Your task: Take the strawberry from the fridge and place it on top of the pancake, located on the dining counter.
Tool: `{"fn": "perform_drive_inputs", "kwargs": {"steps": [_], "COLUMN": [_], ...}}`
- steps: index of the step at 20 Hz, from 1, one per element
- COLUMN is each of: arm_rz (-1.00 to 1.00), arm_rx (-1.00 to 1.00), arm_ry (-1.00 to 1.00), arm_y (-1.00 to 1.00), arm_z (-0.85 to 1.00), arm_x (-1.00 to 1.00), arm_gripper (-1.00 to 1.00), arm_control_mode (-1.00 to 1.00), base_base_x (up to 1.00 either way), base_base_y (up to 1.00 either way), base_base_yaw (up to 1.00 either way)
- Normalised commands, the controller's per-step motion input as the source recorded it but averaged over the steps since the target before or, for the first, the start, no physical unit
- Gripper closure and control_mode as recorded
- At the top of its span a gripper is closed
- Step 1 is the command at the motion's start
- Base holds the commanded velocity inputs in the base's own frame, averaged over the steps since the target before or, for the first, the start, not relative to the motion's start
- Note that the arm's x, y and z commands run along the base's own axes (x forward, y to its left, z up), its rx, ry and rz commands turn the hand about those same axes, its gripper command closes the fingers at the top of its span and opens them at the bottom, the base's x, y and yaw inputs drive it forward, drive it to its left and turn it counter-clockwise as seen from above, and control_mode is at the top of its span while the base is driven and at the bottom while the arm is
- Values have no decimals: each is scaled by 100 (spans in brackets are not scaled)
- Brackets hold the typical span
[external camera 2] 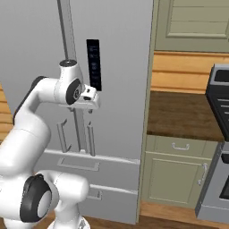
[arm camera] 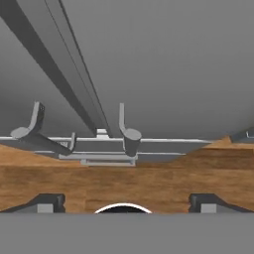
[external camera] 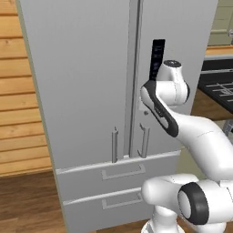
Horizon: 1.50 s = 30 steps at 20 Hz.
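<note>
While the fridge [external camera: 82,91] stands closed, the end effector [arm camera: 124,204] gapes.

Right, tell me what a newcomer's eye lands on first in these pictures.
First the tall grey fridge, both doors shut, a dark panel on its right door. Next the white arm bent in front of it, its open gripper raised before the right door above the two bar handles. To the fridge's right in the right base view, a wooden counter over green cabinets.
</note>
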Motion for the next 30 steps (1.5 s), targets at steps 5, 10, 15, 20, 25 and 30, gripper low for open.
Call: {"fn": "perform_drive_inputs", "kwargs": {"steps": [5, 10, 15, 20, 25, 30], "arm_rz": [0, 0, 0, 0, 0, 0], "arm_rx": [-14, -11, 0, 0, 0, 0], "arm_ry": [-21, -23, 8, 17, -5, -24], "arm_y": [-5, 0, -5, -1, 0, 0], "arm_z": [-95, -67, -17, -15, -27, -47], "arm_x": [49, 34, 29, 44, 14, 0], "arm_gripper": [-100, -100, -100, -100, -100, 100], "arm_control_mode": [-100, -100, -100, -100, -100, -100], "base_base_x": [0, 0, 0, 0, 0, 0], "base_base_y": [0, 0, 0, 0, 0, 0], "base_base_yaw": [0, 0, 0, 0, 0, 0]}}
